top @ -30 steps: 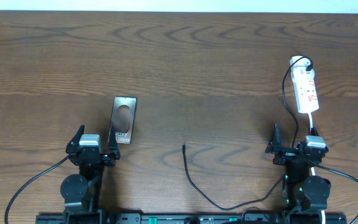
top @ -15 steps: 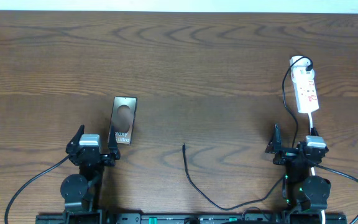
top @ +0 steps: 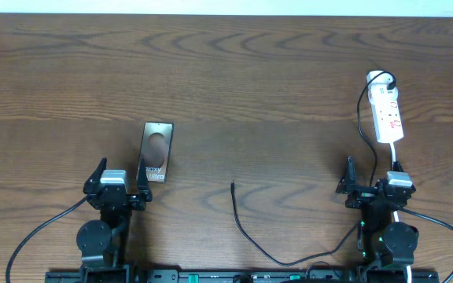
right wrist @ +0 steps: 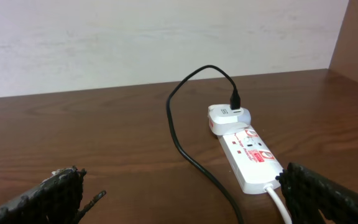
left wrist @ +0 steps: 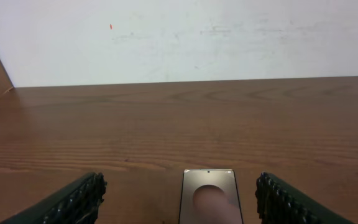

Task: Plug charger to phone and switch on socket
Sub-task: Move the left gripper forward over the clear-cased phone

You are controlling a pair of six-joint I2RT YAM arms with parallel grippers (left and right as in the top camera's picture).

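Note:
The phone (top: 155, 152) lies flat at the left middle, just beyond my left gripper (top: 116, 179). In the left wrist view the phone (left wrist: 208, 196) sits between the open, empty fingers (left wrist: 73, 202). The charger cable (top: 246, 232) lies loose at the front middle, its plug tip (top: 233, 185) pointing away. The white socket strip (top: 387, 114) lies at the right, with a white plug and black cable at its far end. My right gripper (top: 368, 185) is open and empty, in front of the socket (right wrist: 247, 155).
The black cable (right wrist: 185, 137) from the white plug (right wrist: 227, 117) curves over the table toward my right arm. A white lead (right wrist: 278, 202) leaves the socket's near end. A pale wall stands behind the table's far edge.

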